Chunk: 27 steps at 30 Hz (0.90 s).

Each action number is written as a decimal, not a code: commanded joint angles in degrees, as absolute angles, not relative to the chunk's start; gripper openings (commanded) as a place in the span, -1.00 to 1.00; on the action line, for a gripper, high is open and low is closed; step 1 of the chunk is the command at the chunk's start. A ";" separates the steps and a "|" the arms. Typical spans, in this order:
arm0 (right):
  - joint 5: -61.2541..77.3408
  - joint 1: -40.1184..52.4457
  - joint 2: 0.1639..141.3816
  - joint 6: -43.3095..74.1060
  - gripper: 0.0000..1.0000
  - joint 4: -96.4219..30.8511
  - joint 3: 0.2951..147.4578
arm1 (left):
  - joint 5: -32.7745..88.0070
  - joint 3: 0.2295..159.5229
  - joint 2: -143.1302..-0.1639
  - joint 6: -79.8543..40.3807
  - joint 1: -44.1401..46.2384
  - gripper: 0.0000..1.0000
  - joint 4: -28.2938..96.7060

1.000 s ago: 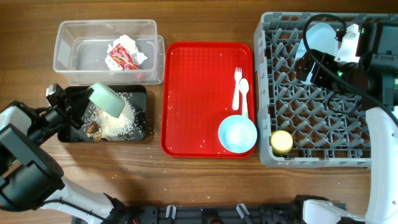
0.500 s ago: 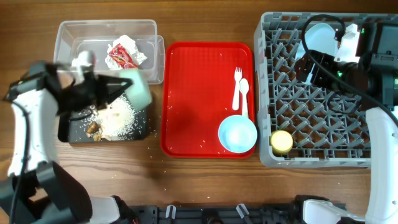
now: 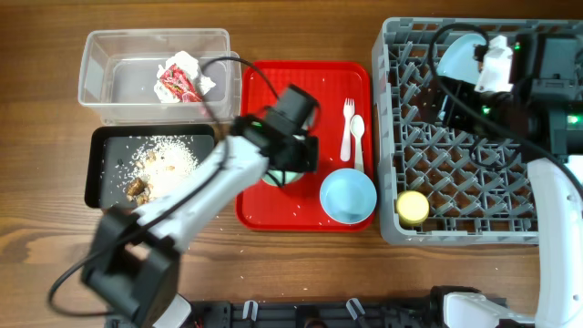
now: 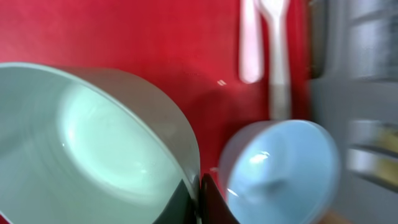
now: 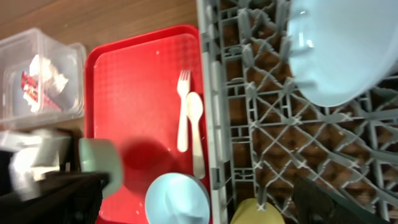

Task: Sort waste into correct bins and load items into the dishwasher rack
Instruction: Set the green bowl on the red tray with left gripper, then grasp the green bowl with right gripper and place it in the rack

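My left gripper (image 3: 284, 171) (image 4: 202, 199) is shut on the rim of the pale green bowl (image 4: 93, 137) (image 5: 102, 162) over the red tray (image 3: 282, 100). The light blue bowl (image 3: 348, 194) (image 4: 280, 168) sits just to its right. The white fork and spoon (image 3: 352, 132) (image 4: 277, 62) lie beyond it. The pale blue plate (image 3: 458, 56) (image 5: 348, 50) leans in the grey dishwasher rack (image 3: 455, 164). My right gripper (image 3: 492, 59) (image 5: 199, 183) is open beside the plate. The yellow cup (image 3: 412, 208) sits in the rack's front left corner.
The clear tub (image 3: 100, 82) at the back left holds the white napkin (image 3: 187, 64) and the red wrapper (image 3: 178, 87). The black tray (image 3: 100, 164) in front of it holds rice (image 3: 168, 159) and brown scraps (image 3: 138, 189). Rice grains lie scattered on the table.
My left arm swung right from over the black tray to the red tray, carrying the green bowl. My right gripper shifted slightly toward the rack's left side.
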<state>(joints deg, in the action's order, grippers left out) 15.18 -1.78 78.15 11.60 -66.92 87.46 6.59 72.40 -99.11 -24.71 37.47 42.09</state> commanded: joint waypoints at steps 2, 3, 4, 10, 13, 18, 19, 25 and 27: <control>16.38 1.54 78.39 11.33 1.00 -66.67 88.05 | -0.69 72.77 -104.75 -27.97 40.03 -0.68 40.84; 16.36 2.02 78.56 12.40 0.99 -66.57 88.05 | -0.69 72.77 -104.79 -27.97 40.01 -0.49 40.82; 16.36 2.66 79.00 13.89 0.99 -66.30 88.05 | -0.73 72.77 -104.79 -27.94 39.99 -0.39 40.71; 16.34 9.98 85.78 21.15 0.89 -62.26 87.99 | 0.62 77.08 -96.82 -30.79 29.69 0.32 45.93; 16.38 15.07 90.89 23.11 0.84 -59.81 87.99 | 3.99 78.72 -89.47 -30.98 20.84 0.35 49.06; 16.36 23.79 100.51 22.85 0.60 -56.14 87.99 | 7.46 78.72 -79.68 -32.45 4.34 0.43 52.58; 16.03 25.61 102.74 21.43 0.41 -55.40 87.99 | 7.46 78.72 -78.94 -32.42 1.72 0.53 53.06; 9.08 32.12 112.95 17.80 -0.03 -54.65 87.99 | 7.44 78.72 -78.54 -32.42 -5.26 1.00 56.69; 8.10 32.67 115.57 16.49 -0.03 -53.95 87.94 | 7.44 78.72 -78.54 -32.40 -5.37 1.00 56.64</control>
<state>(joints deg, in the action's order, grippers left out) 11.97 32.25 112.36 19.18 -54.72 87.46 6.39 78.39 -78.50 -32.27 -4.93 56.62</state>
